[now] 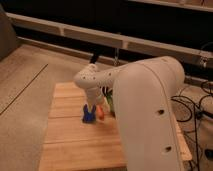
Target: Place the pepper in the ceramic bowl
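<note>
The pepper (100, 112) is a small slim orange-red piece lying on the wooden table (70, 140), just right of a blue blocky object (89, 116). Only a thin green sliver of the ceramic bowl (108, 102) shows right of the pepper; my white arm hides the rest. My gripper (93, 104) hangs at the end of the bent arm, low over the table. It is above the pepper, with its open left finger by the blue object.
My bulky white arm (145, 115) covers the right half of the table. A dark object (93, 57) stands behind the table's far edge. A metal rail (75, 32) runs along the back. Cables (192, 107) lie on the floor at right.
</note>
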### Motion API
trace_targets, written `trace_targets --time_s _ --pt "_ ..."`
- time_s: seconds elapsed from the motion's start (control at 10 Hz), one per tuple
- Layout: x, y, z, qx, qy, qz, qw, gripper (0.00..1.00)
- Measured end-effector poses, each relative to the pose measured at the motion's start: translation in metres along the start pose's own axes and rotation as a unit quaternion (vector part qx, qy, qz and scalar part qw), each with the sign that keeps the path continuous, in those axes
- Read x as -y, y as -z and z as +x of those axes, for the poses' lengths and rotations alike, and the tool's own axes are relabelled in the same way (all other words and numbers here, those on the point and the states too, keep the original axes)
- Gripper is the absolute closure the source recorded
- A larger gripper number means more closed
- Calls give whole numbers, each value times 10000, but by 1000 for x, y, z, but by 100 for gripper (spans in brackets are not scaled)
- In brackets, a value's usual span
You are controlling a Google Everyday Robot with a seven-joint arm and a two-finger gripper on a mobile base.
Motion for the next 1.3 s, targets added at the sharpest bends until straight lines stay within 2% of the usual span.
trace_targets --time_s 0.2,0.5,0.9,1.3 --pt "14 -10 1 -161 -290 190 9993 35" --pt "25 -28 2 -417 -472 461 9969 35" --pt "14 -44 -7 -550 -429 521 9962 35" --pt "6 -56 -5 -694 -418 517 9954 36"
